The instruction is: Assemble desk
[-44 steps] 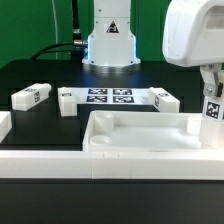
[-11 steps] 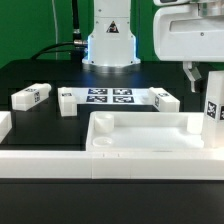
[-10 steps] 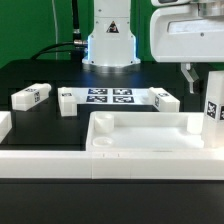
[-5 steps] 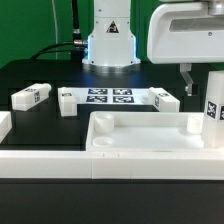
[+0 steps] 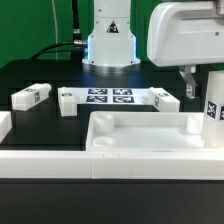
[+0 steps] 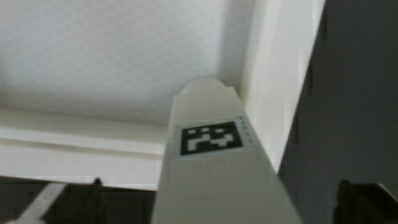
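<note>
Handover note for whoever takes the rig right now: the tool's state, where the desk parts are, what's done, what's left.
Tool: open, with a finger on either side of the upright white square-section leg, not gripping it.
Parts: the large white rimmed rectangular desk top lies nearest the exterior camera. The upright leg stands at its near corner on the exterior view's right. Three more white legs lie loose on the black table beyond it.
Done: one leg is stood in a corner; how firmly it is seated cannot be told.
Left: fit the three loose legs.
</note>
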You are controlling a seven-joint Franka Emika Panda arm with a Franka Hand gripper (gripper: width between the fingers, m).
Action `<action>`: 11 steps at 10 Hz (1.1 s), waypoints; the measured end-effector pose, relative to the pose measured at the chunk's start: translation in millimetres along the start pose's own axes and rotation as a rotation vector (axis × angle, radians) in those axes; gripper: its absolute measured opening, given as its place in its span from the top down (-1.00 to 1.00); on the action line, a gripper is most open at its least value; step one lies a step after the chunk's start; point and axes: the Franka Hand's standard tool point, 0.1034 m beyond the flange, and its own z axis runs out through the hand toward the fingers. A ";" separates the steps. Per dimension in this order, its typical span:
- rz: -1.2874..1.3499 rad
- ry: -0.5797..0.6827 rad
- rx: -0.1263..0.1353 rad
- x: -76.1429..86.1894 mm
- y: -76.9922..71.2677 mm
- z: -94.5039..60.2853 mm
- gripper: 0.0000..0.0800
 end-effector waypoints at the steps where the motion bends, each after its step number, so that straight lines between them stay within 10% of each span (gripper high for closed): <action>1: 0.004 0.000 0.000 -0.2 -0.1 0.2 -0.56; 3: 0.004 -0.001 0.000 -0.4 0.0 0.3 0.29; 11: 0.368 0.014 0.009 -0.1 3.0 0.5 0.28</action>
